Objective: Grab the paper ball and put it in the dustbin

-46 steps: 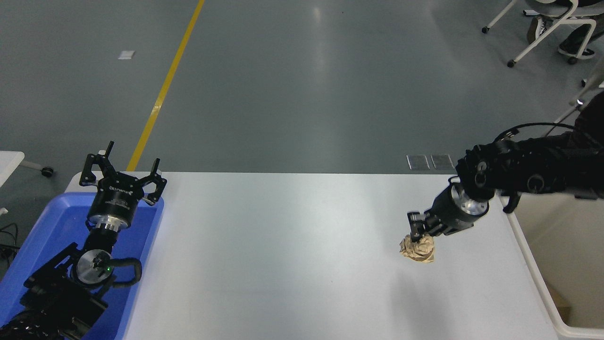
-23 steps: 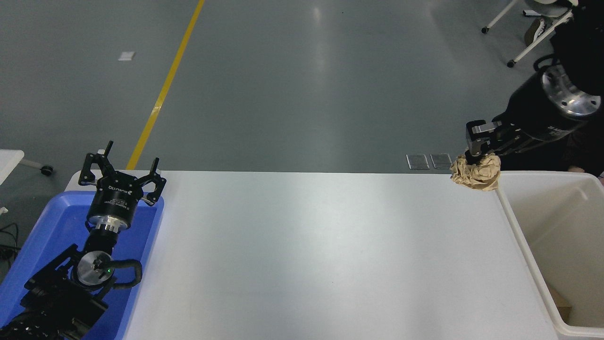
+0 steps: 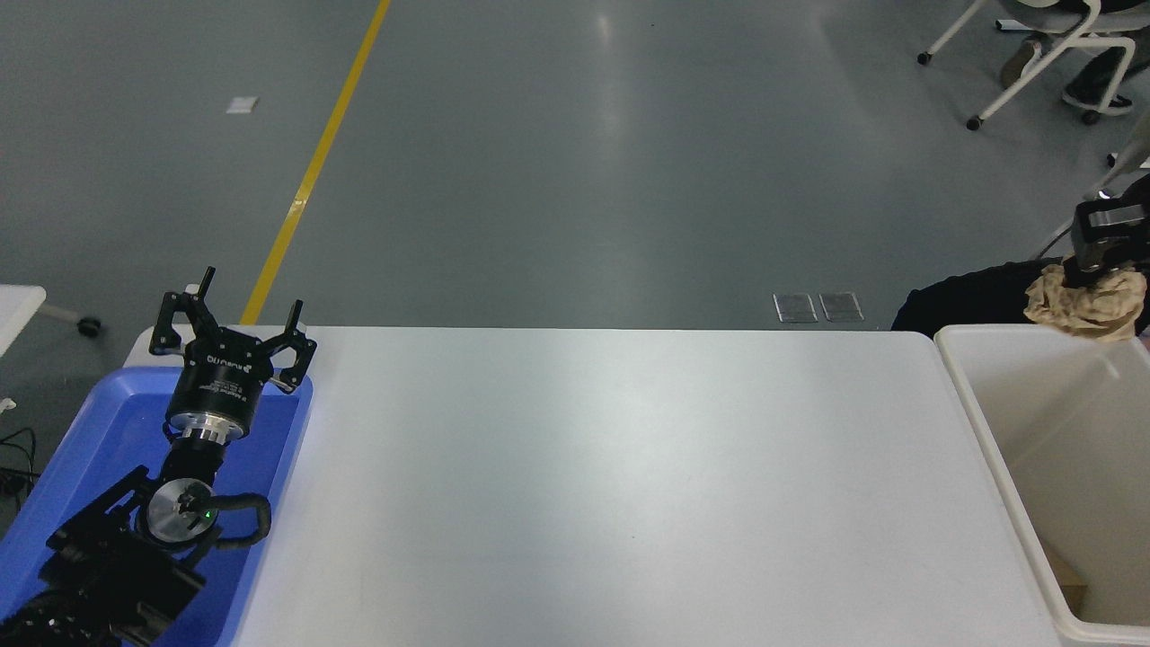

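One paper ball [image 3: 1089, 303], tan and crumpled, is hanging clear of the table, above the far rim of the one dustbin [image 3: 979, 422], at the right edge of the scene. The right gripper [image 3: 1098, 261] is pinching the ball's top, fingers closed onto the paper; most of that arm is lying outside the view, so the exact grip is probably only at the upper folds. The off-white dustbin is standing just beside the right end of the white table [image 3: 611, 476]. One left gripper [image 3: 235, 328] is sitting with fingers spread and holding nothing, over one blue tray [image 3: 81, 449] at the near left.
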### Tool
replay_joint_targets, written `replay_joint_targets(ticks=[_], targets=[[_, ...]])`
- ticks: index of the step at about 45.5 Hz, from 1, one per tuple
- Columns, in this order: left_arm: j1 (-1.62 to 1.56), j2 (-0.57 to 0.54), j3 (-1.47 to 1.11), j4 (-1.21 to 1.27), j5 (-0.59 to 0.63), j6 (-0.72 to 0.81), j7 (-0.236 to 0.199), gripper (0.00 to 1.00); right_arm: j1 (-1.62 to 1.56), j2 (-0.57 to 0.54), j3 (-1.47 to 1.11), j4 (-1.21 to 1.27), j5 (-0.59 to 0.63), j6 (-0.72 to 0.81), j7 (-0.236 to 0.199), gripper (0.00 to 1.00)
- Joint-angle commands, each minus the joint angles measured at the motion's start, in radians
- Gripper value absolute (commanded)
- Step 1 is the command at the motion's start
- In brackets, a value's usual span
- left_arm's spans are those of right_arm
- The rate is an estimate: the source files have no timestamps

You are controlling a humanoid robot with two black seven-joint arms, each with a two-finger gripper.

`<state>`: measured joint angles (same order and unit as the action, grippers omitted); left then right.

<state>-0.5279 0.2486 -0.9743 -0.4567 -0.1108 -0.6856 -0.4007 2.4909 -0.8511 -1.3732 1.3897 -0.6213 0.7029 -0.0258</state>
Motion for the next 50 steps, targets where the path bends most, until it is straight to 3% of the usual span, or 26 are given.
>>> replay_joint_targets(ticks=[1,12,23,32,50], targets=[[0.000,0.000,0.000,0.000,0.000,0.000,0.000,1.00,-0.315,-0.255,0.130,-0.277,-0.124,-0.121,0.001,0.00],[-0.001,0.000,0.000,0.000,0.000,0.000,0.000,1.00,-1.019,-0.249,0.624,-0.527,-0.040,-0.353,0.001,0.00],[-0.001,0.000,0.000,0.000,0.000,0.000,0.000,1.00,-1.610,0.055,1.068,-0.929,0.227,-0.519,0.001,0.00],[-0.001,0.000,0.000,0.000,0.000,0.000,0.000,1.00,-1.758,0.259,1.114,-1.141,0.428,-0.546,0.004,0.00],[-0.001,0.000,0.000,0.000,0.000,0.000,0.000,1.00,-1.733,0.267,1.106,-1.130,0.426,-0.539,0.007,0.00]])
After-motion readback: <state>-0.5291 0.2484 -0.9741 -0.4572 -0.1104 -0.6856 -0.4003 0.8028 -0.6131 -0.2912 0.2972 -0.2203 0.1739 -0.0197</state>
